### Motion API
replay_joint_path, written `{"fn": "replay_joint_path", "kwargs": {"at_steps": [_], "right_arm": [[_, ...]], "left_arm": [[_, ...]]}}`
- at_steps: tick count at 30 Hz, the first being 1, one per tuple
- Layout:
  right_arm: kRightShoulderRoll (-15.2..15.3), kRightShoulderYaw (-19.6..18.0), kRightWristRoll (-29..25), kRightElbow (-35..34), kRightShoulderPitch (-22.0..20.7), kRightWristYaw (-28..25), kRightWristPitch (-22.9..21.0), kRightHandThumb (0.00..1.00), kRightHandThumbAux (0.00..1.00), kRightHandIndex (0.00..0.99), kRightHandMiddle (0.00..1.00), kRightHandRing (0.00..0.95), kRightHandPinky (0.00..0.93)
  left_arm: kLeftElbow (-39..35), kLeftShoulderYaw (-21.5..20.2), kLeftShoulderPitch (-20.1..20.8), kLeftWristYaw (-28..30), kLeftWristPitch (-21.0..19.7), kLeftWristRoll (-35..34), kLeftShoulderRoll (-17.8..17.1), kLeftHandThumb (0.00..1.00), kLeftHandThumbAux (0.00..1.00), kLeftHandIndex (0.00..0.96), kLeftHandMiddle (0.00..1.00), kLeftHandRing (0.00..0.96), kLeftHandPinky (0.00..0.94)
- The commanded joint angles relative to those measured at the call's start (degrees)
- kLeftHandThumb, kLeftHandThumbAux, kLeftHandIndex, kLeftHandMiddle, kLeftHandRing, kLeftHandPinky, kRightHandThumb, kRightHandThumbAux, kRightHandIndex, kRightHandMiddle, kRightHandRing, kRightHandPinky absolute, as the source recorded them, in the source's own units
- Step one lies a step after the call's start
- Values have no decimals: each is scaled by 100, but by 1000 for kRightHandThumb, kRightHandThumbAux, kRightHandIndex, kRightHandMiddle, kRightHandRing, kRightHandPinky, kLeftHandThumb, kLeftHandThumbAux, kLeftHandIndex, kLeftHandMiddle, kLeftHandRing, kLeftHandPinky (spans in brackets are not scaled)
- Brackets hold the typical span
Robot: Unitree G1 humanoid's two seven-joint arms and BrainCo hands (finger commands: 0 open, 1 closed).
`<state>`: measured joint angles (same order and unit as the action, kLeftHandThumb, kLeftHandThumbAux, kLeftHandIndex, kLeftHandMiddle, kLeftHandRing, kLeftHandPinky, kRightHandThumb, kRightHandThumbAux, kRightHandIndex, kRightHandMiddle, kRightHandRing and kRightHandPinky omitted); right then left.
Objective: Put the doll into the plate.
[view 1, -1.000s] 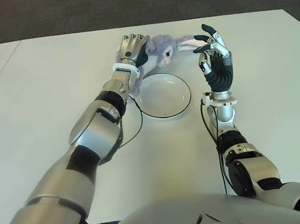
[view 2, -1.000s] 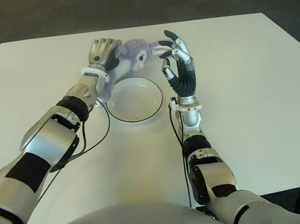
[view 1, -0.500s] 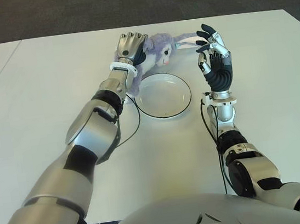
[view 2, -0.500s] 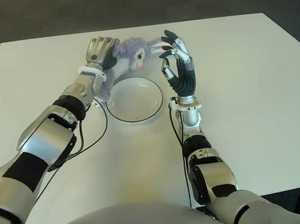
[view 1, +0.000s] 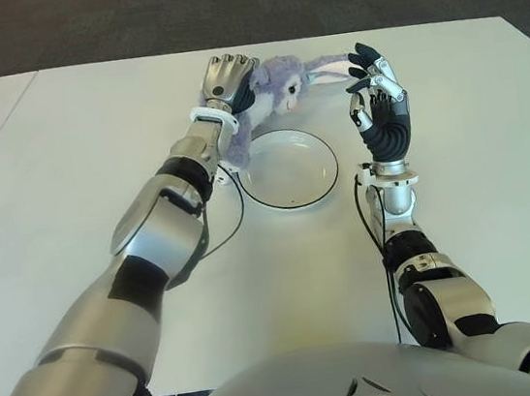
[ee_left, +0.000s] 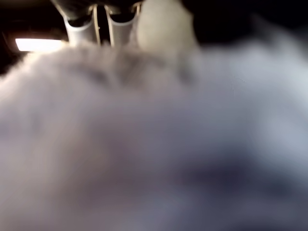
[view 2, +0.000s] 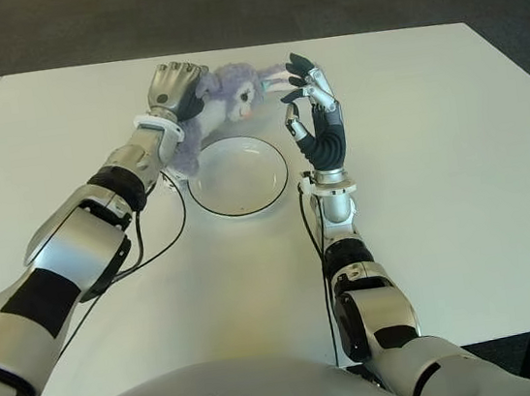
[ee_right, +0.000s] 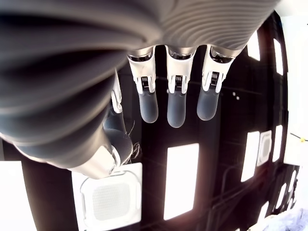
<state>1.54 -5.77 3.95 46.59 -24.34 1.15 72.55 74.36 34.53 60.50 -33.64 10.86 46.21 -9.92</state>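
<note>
A purple plush doll (view 1: 275,86) with long pale ears is held just beyond the far rim of the white plate (view 1: 287,168). My left hand (view 1: 228,81) is shut on the doll's body, which fills the left wrist view (ee_left: 154,144) as blurred fur. The doll's head and ears stick out to the right of the fist. My right hand (view 1: 377,95) stands upright to the right of the plate, palm toward the left, fingers spread and holding nothing. Its fingers (ee_right: 176,103) show bare in the right wrist view.
The white table (view 1: 77,184) stretches wide on both sides of the plate. A black cable (view 1: 237,207) loops on the table beside the plate's left rim. Dark carpet lies beyond the table's far edge.
My left hand has carried the doll slightly up and away from me, with the doll's head moving along. The right hand and the plate have stayed put.
</note>
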Motion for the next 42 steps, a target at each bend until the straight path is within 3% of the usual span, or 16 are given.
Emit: {"fn": "replay_joint_path", "kwargs": {"at_steps": [1, 6, 9, 18, 42], "right_arm": [[-678, 225, 213, 2285, 3464, 81, -804, 703, 724, 424, 156, 180, 305], [-669, 234, 230, 2288, 3457, 101, -850, 707, 725, 422, 154, 191, 319], [-674, 231, 233, 2292, 3445, 124, -899, 705, 726, 422, 159, 178, 240], [-710, 191, 242, 2299, 3399, 329, -1138, 707, 723, 422, 177, 139, 185], [-822, 124, 129, 2275, 3310, 493, -1538, 708, 719, 420, 192, 150, 203]], "left_arm": [[-286, 105, 526, -620, 255, 221, -285, 717, 704, 437, 842, 860, 868], [-400, 143, 544, -753, 384, 280, -355, 719, 703, 438, 841, 850, 863], [-477, 151, 544, -777, 435, 300, -389, 720, 702, 439, 840, 848, 861], [-710, 290, 515, -1132, 545, 539, -488, 724, 701, 439, 827, 831, 834], [-1341, 402, 605, -1428, 462, 956, -723, 725, 699, 440, 822, 826, 838]]}}
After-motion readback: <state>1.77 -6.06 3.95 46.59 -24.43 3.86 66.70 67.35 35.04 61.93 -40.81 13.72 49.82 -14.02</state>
